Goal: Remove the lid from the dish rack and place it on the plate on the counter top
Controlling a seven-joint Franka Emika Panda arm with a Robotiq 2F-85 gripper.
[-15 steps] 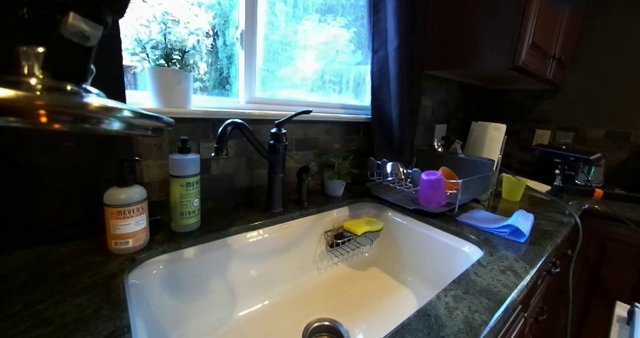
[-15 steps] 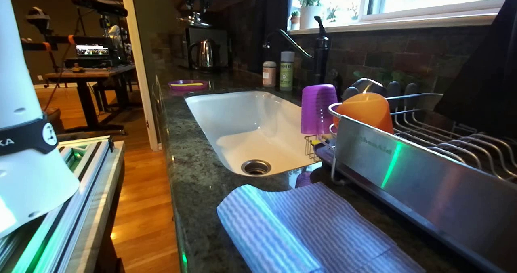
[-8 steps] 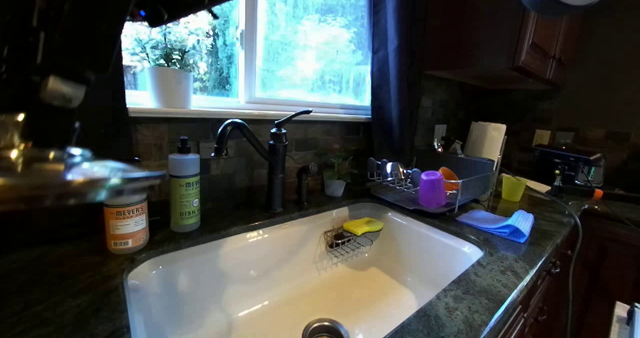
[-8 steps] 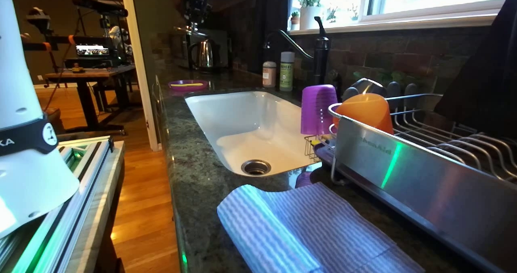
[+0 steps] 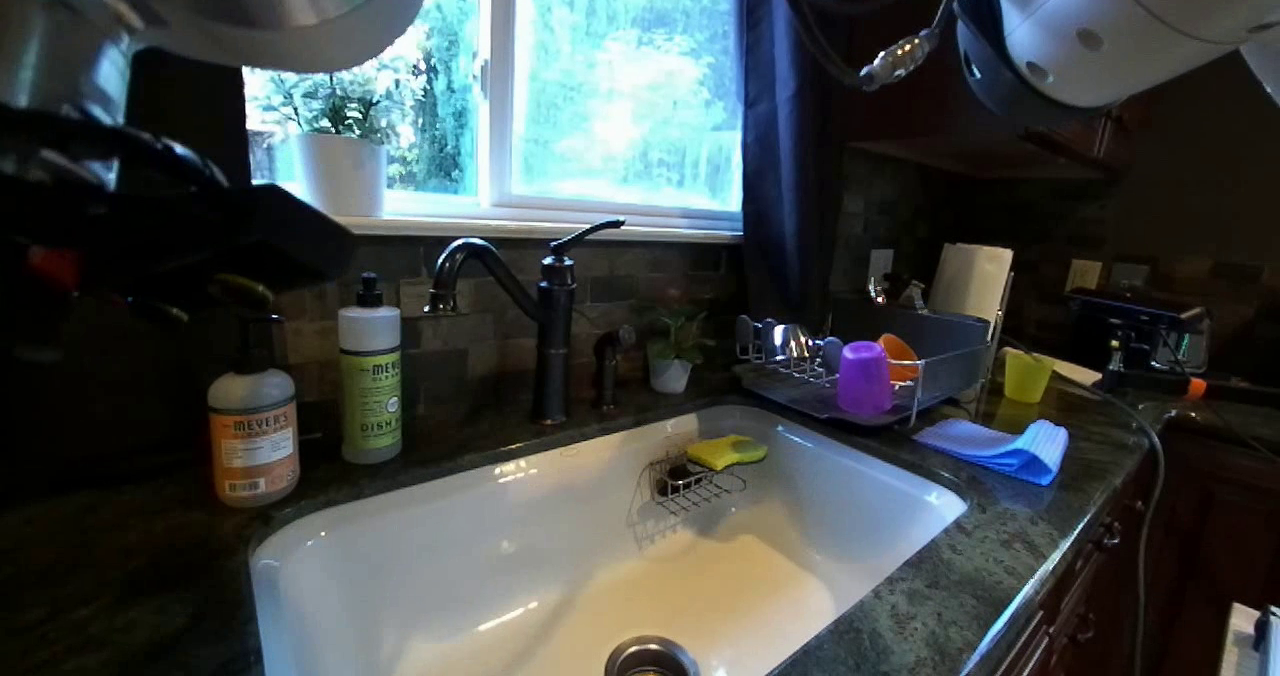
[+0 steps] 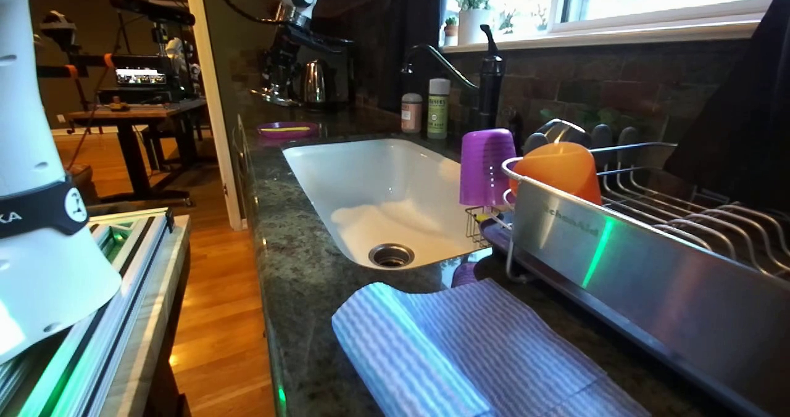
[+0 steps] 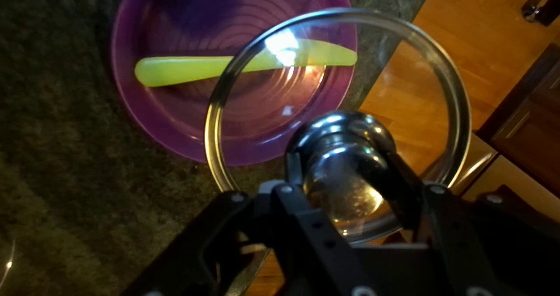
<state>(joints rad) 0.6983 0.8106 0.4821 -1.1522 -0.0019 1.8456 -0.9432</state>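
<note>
The round glass lid (image 7: 407, 81) has a metal rim and a shiny metal knob (image 7: 345, 177). My gripper (image 7: 341, 169) is shut on the knob, one finger on each side. In an exterior view the lid (image 6: 278, 99) hangs flat under the gripper, above the far counter top (image 6: 296, 324). The purple plate (image 7: 236, 156) lies on the counter with a yellow-green knife (image 7: 175, 70) across it. In the wrist view the lid overlaps the plate's right part and reaches past the counter edge over the floor. The dish rack (image 6: 654, 287) stands far from the gripper.
The white sink (image 6: 345, 176) lies between plate and rack. Soap bottles (image 5: 255, 446), a black faucet (image 5: 555, 356) and a kettle (image 6: 315, 84) stand along the back. The rack holds a purple cup (image 6: 487, 164) and an orange cup (image 6: 558, 173). A blue cloth (image 6: 432, 343) lies nearby.
The arm has come down with the lid in the gripper. The lid is now lower, close above the counter near the plate, and has dropped out of sight in an exterior view.
</note>
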